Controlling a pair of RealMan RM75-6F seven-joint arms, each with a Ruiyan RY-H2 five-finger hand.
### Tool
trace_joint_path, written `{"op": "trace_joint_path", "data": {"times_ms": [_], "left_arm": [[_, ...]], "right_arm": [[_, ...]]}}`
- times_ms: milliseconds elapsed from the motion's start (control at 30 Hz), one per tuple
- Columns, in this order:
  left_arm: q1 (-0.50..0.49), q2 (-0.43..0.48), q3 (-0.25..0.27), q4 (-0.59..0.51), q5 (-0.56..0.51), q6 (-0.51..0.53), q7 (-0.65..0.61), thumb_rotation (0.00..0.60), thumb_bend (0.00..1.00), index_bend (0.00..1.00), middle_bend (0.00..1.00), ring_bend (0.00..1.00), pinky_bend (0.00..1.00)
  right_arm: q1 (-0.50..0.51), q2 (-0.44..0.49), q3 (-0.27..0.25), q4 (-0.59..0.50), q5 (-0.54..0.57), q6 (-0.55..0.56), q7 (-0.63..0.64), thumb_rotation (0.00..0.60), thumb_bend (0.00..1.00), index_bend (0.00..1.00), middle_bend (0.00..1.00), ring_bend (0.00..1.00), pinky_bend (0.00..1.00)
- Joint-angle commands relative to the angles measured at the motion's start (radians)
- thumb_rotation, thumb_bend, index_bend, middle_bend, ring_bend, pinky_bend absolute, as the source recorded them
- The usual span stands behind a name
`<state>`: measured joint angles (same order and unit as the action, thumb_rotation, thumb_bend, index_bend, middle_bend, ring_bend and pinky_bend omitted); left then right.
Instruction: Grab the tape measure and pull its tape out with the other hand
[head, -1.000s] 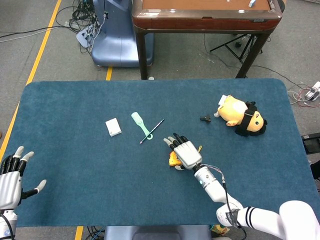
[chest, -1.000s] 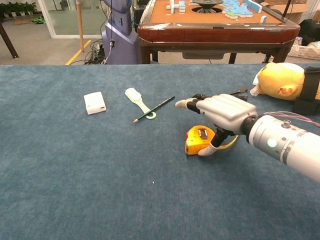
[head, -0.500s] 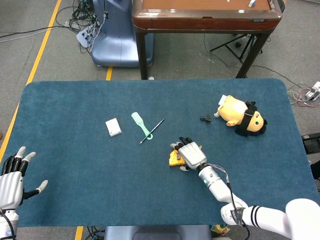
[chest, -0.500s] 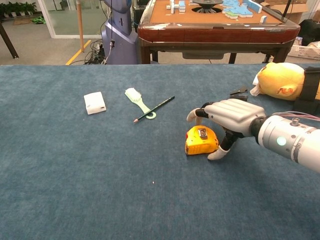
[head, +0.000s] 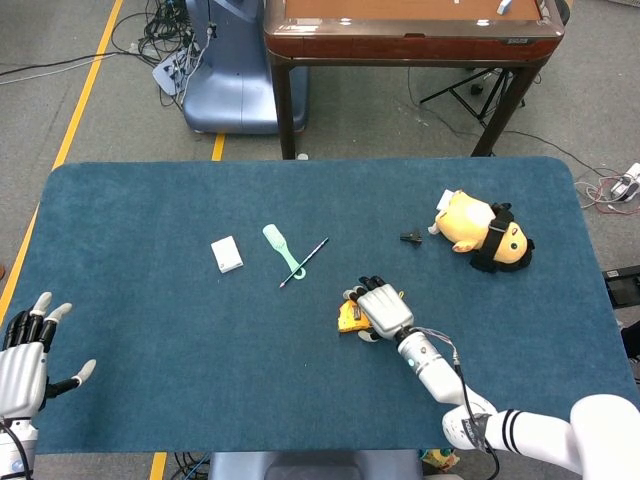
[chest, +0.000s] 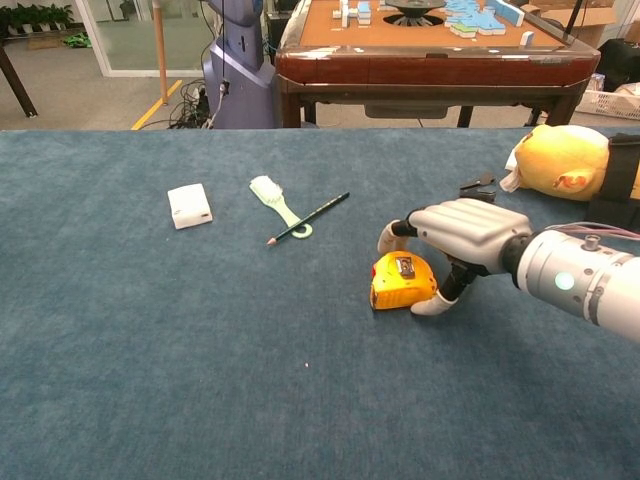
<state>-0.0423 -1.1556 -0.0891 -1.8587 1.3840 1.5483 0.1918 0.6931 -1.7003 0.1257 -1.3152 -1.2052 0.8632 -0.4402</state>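
Observation:
The yellow tape measure (head: 349, 317) (chest: 400, 281) lies on the blue table (head: 150, 300), right of its middle. My right hand (head: 383, 310) (chest: 462, 234) arches over the measure's right side. Its fingers curl down behind the case and its thumb (chest: 436, 303) sits against the near right corner. The case still rests on the cloth. My left hand (head: 22, 365) hovers at the table's near left corner with its fingers spread and nothing in it; the chest view does not show it.
A white box (head: 227, 254) (chest: 189, 205), a green brush (head: 283, 250) (chest: 277, 203) and a pencil (head: 304, 262) (chest: 309, 218) lie left of the measure. A small black clip (head: 410, 237) and a yellow plush toy (head: 483, 231) (chest: 565, 160) sit at the back right.
My right hand has come down from a flat, stretched pose and curled its fingers and thumb around the tape measure. The left hand has barely shifted.

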Motion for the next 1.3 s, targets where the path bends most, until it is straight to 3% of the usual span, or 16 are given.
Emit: {"op": "trace_joint_path", "data": {"times_ms": [33,200,500,667,933,1300], "left_arm": [[0.000,0.001,0.000,0.000,-0.001,0.000,-0.001,0.600,0.18,0.16,0.00,0.00,0.02],[0.001,0.000,0.000,0.002,-0.001,-0.001,-0.003,0.600,0.18,0.16,0.00,0.00,0.01],[-0.015,0.009,-0.009,0.000,-0.010,-0.025,-0.014,0.600,0.18,0.16,0.00,0.00,0.01],[-0.061,0.026,-0.040,-0.011,-0.045,-0.105,-0.087,0.600,0.18,0.16,0.00,0.00,0.01],[-0.172,0.004,-0.102,-0.010,-0.101,-0.252,-0.182,0.600,0.18,0.16,0.00,0.00,0.01],[-0.301,-0.130,-0.164,0.037,-0.205,-0.387,-0.266,0.600,0.18,0.12,0.00,0.00,0.01]], "right_arm": [[0.002,0.002,-0.003,0.000,0.005,-0.002,-0.002,0.600,0.29,0.27,0.31,0.15,0.16],[0.007,0.003,-0.006,-0.002,0.020,-0.008,-0.006,0.600,0.33,0.30,0.33,0.16,0.16],[0.005,0.008,0.014,-0.036,0.030,0.023,0.027,0.600,0.59,0.52,0.53,0.34,0.16],[0.013,0.036,0.053,-0.130,0.065,0.043,0.019,0.600,0.70,0.62,0.61,0.43,0.18],[0.053,0.061,0.119,-0.293,0.187,0.097,-0.108,0.600,0.75,0.67,0.65,0.49,0.22],[0.170,0.053,0.195,-0.439,0.425,0.199,-0.342,0.600,0.77,0.68,0.67,0.51,0.22]]}}
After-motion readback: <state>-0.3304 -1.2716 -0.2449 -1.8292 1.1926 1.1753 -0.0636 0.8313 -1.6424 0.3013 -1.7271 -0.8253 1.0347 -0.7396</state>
